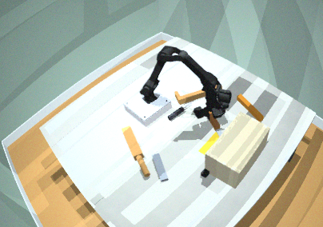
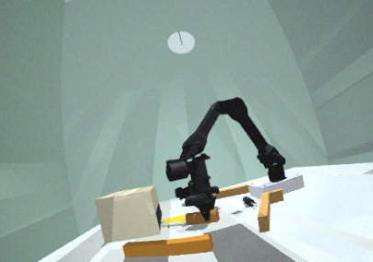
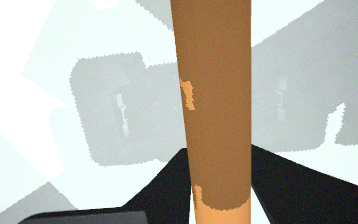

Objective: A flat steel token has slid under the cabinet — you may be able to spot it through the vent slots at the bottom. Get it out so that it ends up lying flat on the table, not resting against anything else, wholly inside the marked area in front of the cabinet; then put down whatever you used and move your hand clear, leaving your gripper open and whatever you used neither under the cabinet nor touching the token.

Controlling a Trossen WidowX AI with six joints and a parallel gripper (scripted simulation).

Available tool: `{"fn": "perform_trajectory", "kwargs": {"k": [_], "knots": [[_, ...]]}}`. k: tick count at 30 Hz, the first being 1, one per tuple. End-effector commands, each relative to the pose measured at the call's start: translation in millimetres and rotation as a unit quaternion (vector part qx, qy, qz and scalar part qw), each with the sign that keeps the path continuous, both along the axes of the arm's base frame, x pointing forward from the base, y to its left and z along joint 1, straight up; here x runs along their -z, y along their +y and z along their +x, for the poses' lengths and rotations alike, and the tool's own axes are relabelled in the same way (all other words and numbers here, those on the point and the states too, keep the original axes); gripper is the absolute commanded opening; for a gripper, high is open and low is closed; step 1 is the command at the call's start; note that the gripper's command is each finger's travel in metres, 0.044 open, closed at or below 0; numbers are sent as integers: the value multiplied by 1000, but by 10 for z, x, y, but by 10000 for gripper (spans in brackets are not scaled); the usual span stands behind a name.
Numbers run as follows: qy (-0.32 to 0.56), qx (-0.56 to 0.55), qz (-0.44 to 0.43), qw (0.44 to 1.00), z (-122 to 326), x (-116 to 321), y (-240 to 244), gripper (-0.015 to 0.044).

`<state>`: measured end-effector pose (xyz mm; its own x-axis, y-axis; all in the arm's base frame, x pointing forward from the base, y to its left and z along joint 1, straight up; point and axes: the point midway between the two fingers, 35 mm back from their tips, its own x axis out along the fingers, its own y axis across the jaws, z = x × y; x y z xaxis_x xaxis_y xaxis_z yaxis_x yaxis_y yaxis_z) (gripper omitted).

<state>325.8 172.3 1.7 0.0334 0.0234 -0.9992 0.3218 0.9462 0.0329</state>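
My gripper (image 1: pixel 209 113) is shut on a short orange wooden stick (image 1: pixel 213 121) and holds it just in front of the cream cabinet (image 1: pixel 237 149), near the yellow marked area (image 1: pixel 209 142). In the exterior view the gripper (image 2: pixel 199 201) holds the stick (image 2: pixel 201 217) low over the table beside the cabinet (image 2: pixel 126 213), with the yellow mark (image 2: pixel 174 220) between them. In the wrist view the stick (image 3: pixel 215 110) runs straight out from the fingers over the table. The steel token is not visible in any view.
An orange L-shaped piece (image 1: pixel 189 97) lies behind the gripper. An orange bar (image 1: pixel 249 107) lies behind the cabinet. A wooden paddle (image 1: pixel 135 150) and a grey flat bar (image 1: pixel 160 167) lie at the front. A small black cylinder (image 1: pixel 175 113) lies beside the white arm base (image 1: pixel 147 108).
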Motion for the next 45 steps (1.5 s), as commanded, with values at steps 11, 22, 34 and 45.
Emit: {"fn": "perform_trajectory", "kwargs": {"k": [11,22,34,45], "knots": [[1,4,-3,1000,-52,17,-158,0],[2,4,-3,1000,-171,20,-102,0],[2,4,-2,1000,-348,26,-30,0],[3,4,-2,1000,-523,32,42,0]]}}
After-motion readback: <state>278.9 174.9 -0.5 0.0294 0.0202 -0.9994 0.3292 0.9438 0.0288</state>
